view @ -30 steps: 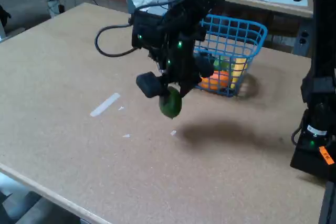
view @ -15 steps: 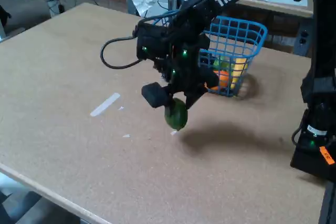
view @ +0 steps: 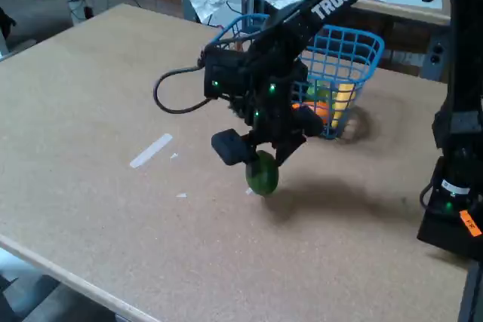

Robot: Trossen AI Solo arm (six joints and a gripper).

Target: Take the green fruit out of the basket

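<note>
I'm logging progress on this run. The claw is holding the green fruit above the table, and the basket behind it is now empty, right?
Not quite. In the fixed view the claw does hold the green fruit over the table, outside the basket. But the basket is not empty: an orange fruit, a yellow piece and a smaller green piece remain inside.

Even indoor light, moderately bright. Soft dark shadow on table (view: 113, 96) just right of gripper (view: 260, 157) fingers. Slight overall softness; no glare; background edges dim.
</note>
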